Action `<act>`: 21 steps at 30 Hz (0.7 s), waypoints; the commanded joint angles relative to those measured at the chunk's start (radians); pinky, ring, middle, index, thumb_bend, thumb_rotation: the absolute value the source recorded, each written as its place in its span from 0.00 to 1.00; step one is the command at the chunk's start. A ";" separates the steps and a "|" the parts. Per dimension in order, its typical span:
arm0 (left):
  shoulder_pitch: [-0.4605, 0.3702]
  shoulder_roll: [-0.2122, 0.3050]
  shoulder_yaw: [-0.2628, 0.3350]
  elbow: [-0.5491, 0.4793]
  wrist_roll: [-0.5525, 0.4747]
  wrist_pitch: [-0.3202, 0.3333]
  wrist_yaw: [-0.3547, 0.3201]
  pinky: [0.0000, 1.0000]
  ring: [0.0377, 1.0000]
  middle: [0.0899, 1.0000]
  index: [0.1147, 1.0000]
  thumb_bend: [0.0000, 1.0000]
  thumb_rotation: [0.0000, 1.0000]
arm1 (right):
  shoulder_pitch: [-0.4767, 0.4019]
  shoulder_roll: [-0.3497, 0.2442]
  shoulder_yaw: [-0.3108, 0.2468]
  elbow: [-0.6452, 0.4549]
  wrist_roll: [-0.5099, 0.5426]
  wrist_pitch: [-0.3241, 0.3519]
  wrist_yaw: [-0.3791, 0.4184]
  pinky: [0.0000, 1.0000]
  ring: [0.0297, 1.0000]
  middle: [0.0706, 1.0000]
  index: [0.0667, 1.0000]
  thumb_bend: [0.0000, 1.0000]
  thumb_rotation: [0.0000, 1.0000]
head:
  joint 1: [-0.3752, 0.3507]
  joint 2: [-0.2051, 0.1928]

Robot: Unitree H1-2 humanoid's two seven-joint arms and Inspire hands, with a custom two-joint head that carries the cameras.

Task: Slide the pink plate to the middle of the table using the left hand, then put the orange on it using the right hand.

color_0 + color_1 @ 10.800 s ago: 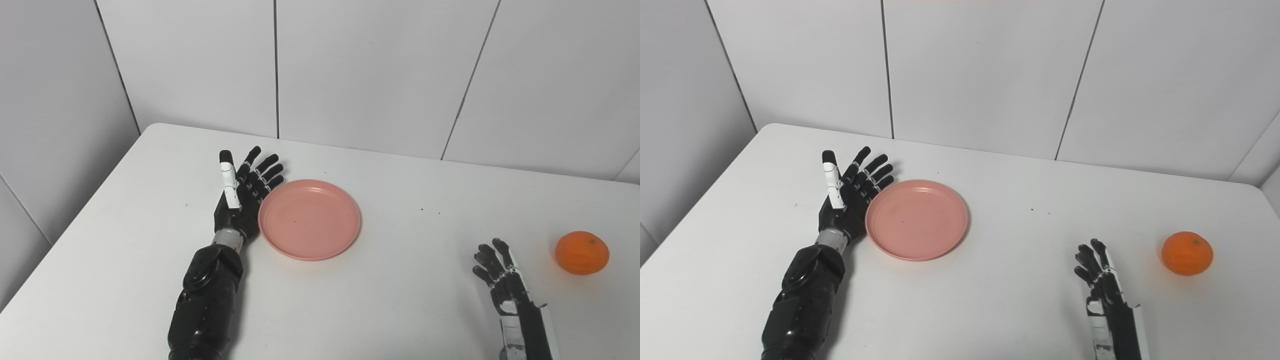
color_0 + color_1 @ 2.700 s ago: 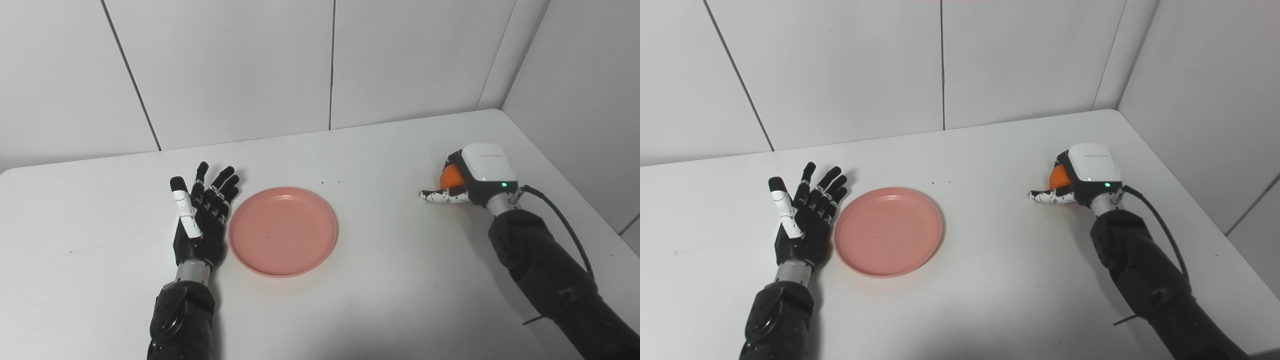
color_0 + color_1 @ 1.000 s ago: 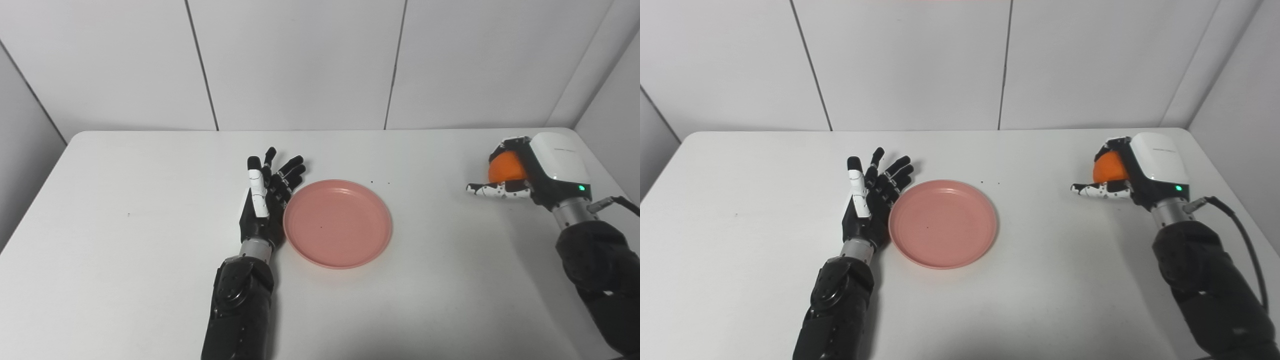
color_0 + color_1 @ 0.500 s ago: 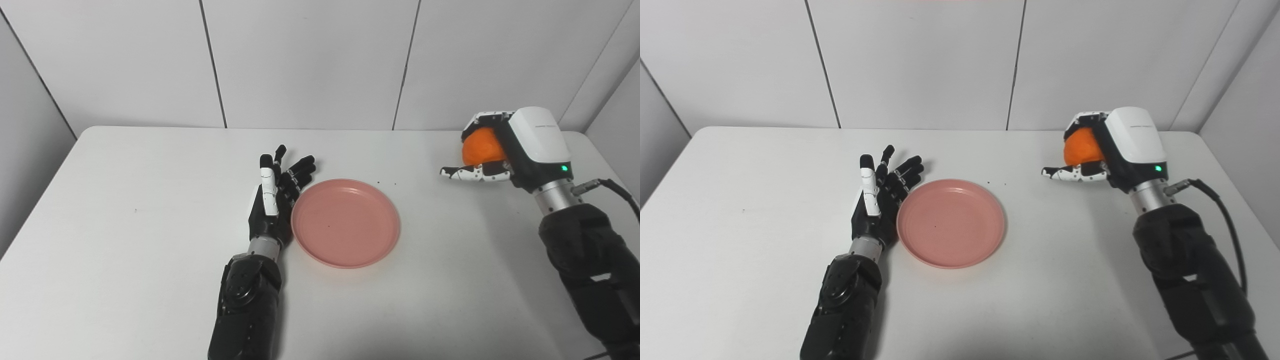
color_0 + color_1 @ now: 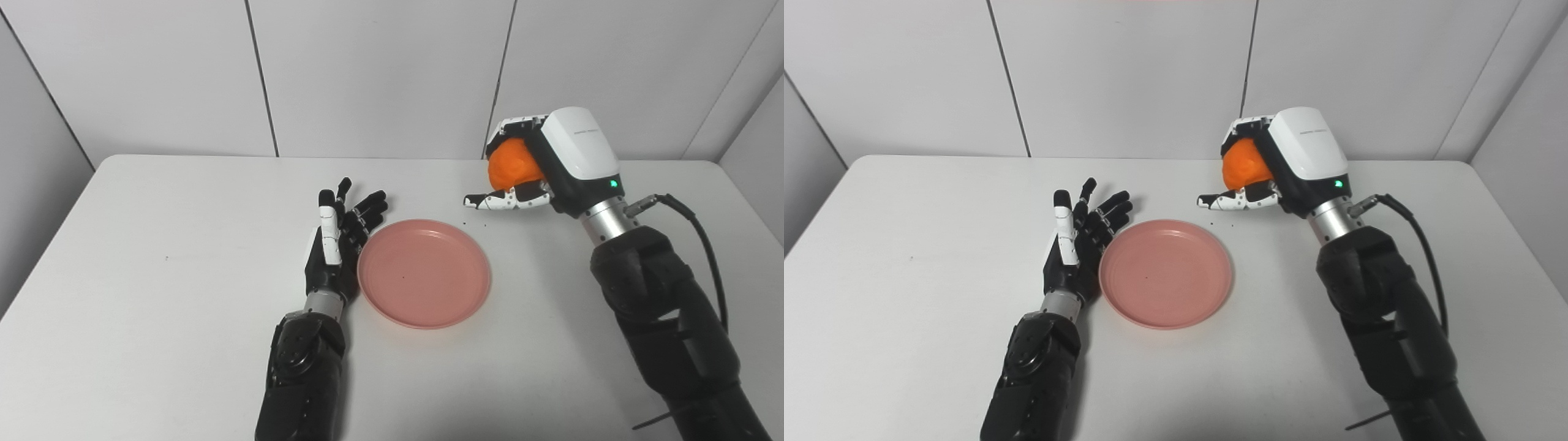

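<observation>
The pink plate (image 5: 424, 272) lies flat near the middle of the white table (image 5: 153, 245), with nothing on it. My left hand (image 5: 339, 245) rests open on the table, fingers spread, its edge against the plate's left rim. My right hand (image 5: 542, 162) is raised above the table, just beyond the plate's far right rim, and is shut on the orange (image 5: 511, 163). The fruit shows between the curled fingers and the white-backed palm; the thumb (image 5: 499, 200) sticks out to the left beneath it.
White panelled walls stand right behind the table's far edge. A black cable (image 5: 698, 233) loops off my right wrist. The table's right edge runs close to a side wall (image 5: 756, 116).
My right hand has carried the orange leftward and a little higher, from the table's right side to just past the plate's far rim. The left hand and plate stay put.
</observation>
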 commanded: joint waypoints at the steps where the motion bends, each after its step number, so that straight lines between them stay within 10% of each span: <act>1: 0.047 0.006 0.003 0.036 0.002 0.077 0.019 0.88 0.78 0.73 1.00 0.98 1.00 | -0.067 0.016 -0.002 -0.038 -0.018 0.023 -0.011 0.05 0.07 0.09 0.13 0.66 0.30 | -0.002 0.000; 21: 0.045 0.005 0.000 0.045 0.006 0.075 0.019 0.93 0.79 0.73 1.00 0.99 1.00 | -0.076 0.122 0.110 0.053 -0.085 0.016 0.029 0.13 0.15 0.16 0.20 0.63 0.39 | -0.012 0.006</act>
